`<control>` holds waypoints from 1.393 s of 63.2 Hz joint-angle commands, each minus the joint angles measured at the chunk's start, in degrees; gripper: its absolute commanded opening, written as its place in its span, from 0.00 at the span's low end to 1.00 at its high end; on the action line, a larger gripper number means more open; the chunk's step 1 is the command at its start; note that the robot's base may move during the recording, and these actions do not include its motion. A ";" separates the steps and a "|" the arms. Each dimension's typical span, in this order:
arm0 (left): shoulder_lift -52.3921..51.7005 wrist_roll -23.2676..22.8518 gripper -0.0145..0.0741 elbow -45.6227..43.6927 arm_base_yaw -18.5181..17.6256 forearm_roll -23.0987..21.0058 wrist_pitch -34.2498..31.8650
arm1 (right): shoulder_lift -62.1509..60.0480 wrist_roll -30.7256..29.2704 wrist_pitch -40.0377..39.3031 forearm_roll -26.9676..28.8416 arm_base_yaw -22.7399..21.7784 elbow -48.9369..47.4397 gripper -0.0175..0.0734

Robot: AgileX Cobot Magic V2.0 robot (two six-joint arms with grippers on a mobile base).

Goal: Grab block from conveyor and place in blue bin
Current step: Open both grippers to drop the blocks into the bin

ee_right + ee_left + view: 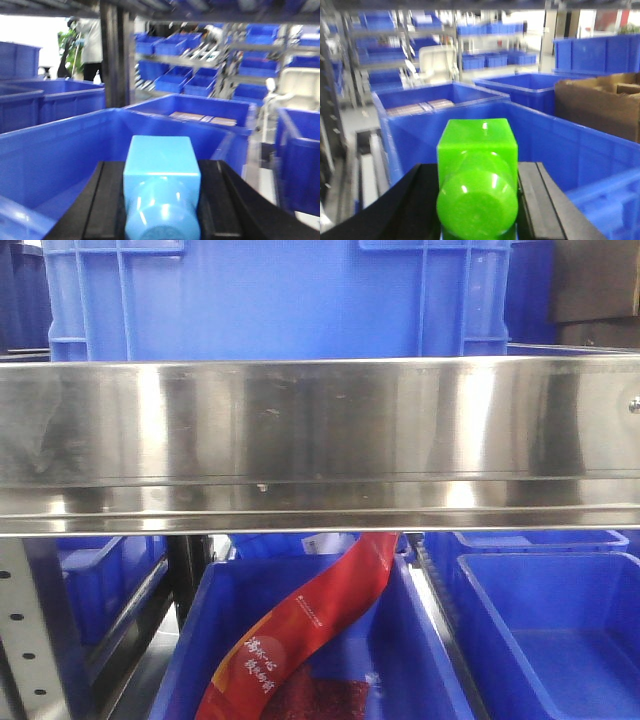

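In the left wrist view a bright green block [476, 145] with a rounded near end sits between black fingers [540, 200]; my left gripper [477, 170] is shut on it, before the wall of a blue bin [565, 145]. The right wrist view shows a light blue block [161, 155] of the same shape clamped in my right gripper [161, 167], above the rim of a large blue bin [60, 150]. The conveyor is out of view. Neither gripper shows in the front view.
A shiny steel rail [320, 430] crosses the front view, a blue crate [270, 300] above it and open blue bins [560, 640] below, one holding a red package [320, 620]. A cardboard box [600, 102] lies right of the left gripper. A dark post [114, 55] and a person [90, 40] stand behind.
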 commanded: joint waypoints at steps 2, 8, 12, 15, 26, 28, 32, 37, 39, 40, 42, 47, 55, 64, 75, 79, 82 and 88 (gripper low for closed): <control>6.38 0.25 0.04 -5.26 -0.40 -2.51 0.46 | 4.93 -0.09 -0.35 0.20 1.24 -4.28 0.01; 11.67 0.25 0.04 -10.44 -0.40 -4.26 4.43 | 10.10 -0.09 2.37 0.16 1.92 -8.59 0.01; 15.72 0.25 0.04 -14.33 -0.40 -4.24 7.35 | 13.47 -0.09 5.18 0.16 1.95 -11.74 0.01; 18.28 0.25 0.04 -16.97 -0.40 -4.24 9.66 | 15.56 -0.09 7.40 0.16 1.95 -14.34 0.01; 24.34 0.25 0.04 -23.83 -0.40 -4.24 15.68 | 21.86 -0.09 14.74 0.26 2.29 -22.19 0.01; 24.89 0.25 0.04 -24.33 -0.40 -4.24 15.68 | 22.68 -0.09 15.16 0.26 2.29 -23.02 0.01; 25.89 0.25 0.04 -25.19 -0.40 -3.99 15.57 | 23.96 -0.09 15.14 0.26 2.31 -24.44 0.01; 26.73 0.25 0.04 -25.78 -0.40 -3.55 15.46 | 25.32 -0.09 15.59 0.40 2.41 -25.79 0.01; 26.87 0.25 0.04 -25.78 -0.40 -3.35 15.22 | 25.85 -0.09 16.03 0.84 2.54 -26.11 0.01; 26.96 0.25 0.04 -25.78 -0.40 -3.35 15.22 | 26.01 -0.09 16.37 1.34 2.63 -26.24 0.01; 27.11 0.25 0.04 -25.78 -0.40 -3.35 15.22 | 26.26 -0.09 16.78 2.35 2.63 -26.37 0.01; 27.11 0.25 0.04 -25.78 -0.40 -3.24 15.22 | 26.57 -0.09 17.05 3.36 3.05 -26.37 0.01; 27.11 0.25 0.06 -25.78 -0.40 -2.47 15.22 | 26.93 -0.09 17.19 3.36 3.07 -26.37 0.02; 27.11 0.25 0.27 -25.78 -0.40 -2.32 15.69 | 26.93 -0.09 18.02 3.36 3.07 -26.37 0.21; 27.11 0.25 0.53 -25.78 -0.40 -2.32 15.96 | 26.93 -0.09 18.30 3.36 3.07 -26.37 0.68; 27.11 0.25 0.58 -25.78 -0.40 -2.32 16.22 | 26.93 -0.09 18.30 3.36 3.07 -26.37 0.74; 27.11 0.25 0.59 -25.78 -0.40 -2.53 16.25 | 26.93 -0.09 18.30 3.36 3.07 -26.37 0.75; 27.11 0.25 0.60 -25.78 -0.40 -2.78 16.25 | 26.93 -0.09 18.30 3.36 3.07 -26.37 0.74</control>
